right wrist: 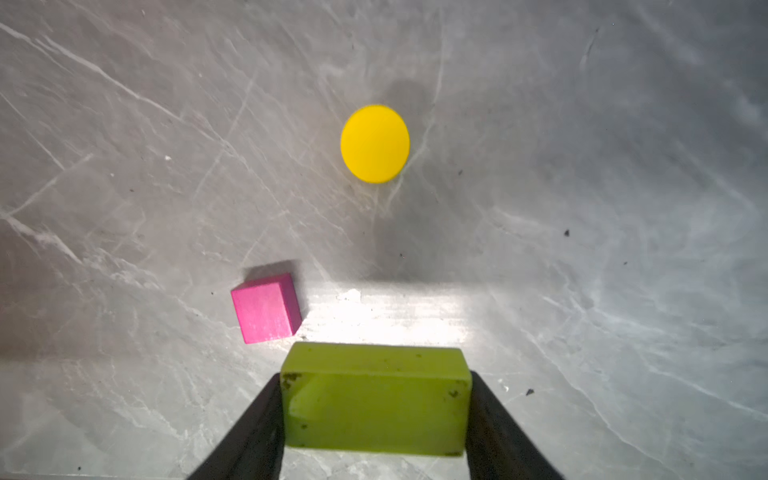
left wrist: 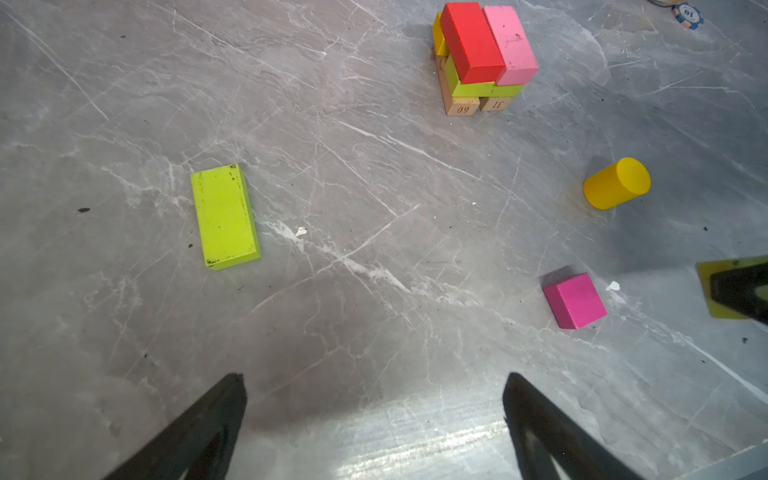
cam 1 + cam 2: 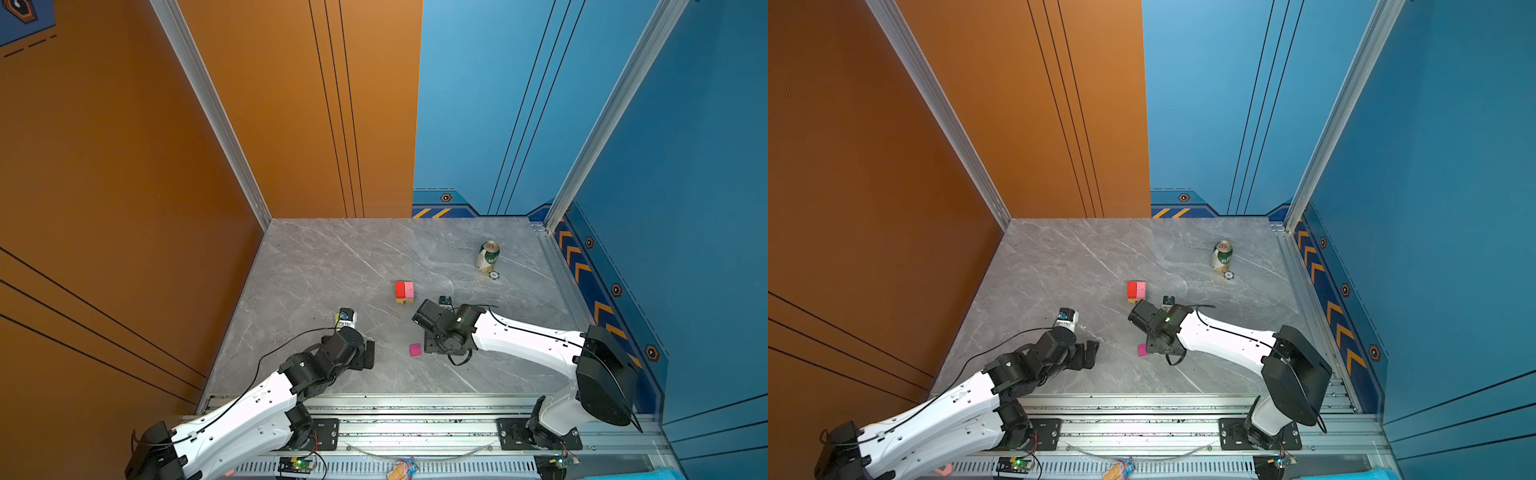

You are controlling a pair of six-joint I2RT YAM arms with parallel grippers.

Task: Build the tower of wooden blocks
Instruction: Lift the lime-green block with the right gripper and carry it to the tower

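The right fingers [image 1: 257, 419] are clamped on the short ends of the held lime-green block [image 1: 376, 409], so its long axis runs from finger to finger. It clears the desk [image 1: 623, 208]. The left fingers [image 2: 208, 424] are released, with nothing between them. The tower [image 3: 404, 291] lies far and slightly left of the right fingers. Its top course is a red-orange block [image 2: 471, 41] and a pink block [image 2: 511, 43] side by side, long axes near to far. Placement probably calls for laying the load across that course. The yellow cylinder [image 2: 617, 183] stands in the direct line to the tower, and the magenta cube [image 2: 575, 301] sits just left. A loose lime-green block [image 2: 226, 216] lies nearer the left fingers. The drink can [image 3: 488, 256] is well apart, far right.
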